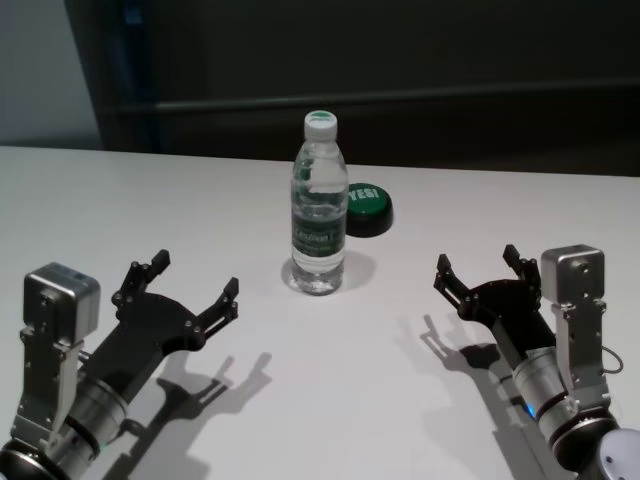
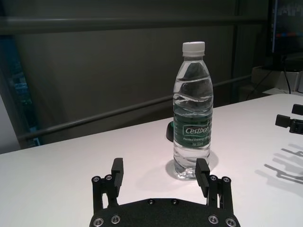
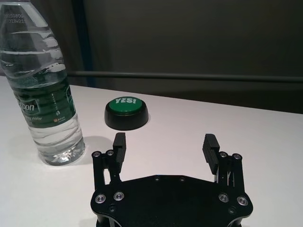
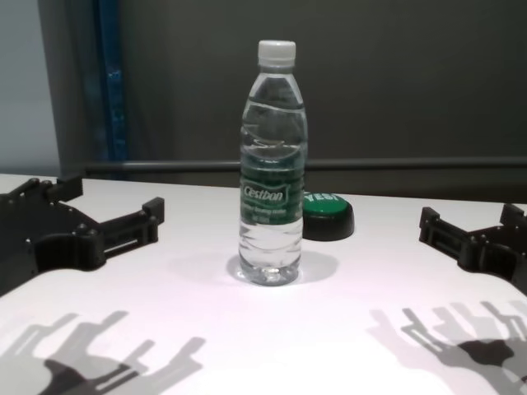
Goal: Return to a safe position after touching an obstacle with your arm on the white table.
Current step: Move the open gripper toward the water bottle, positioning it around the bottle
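The obstacle, a clear water bottle with a white cap and green Cestbon label, stands upright near the middle of the white table. It also shows in the chest view and both wrist views. My left gripper hovers open to the bottle's left, apart from it, with nothing between its fingers. On the bottle's right my right gripper is open and holds nothing, also well clear of the bottle.
A low black disc with a green "YES!" top sits just behind and right of the bottle, seen too in the right wrist view. A dark wall with a horizontal rail runs behind the table's far edge.
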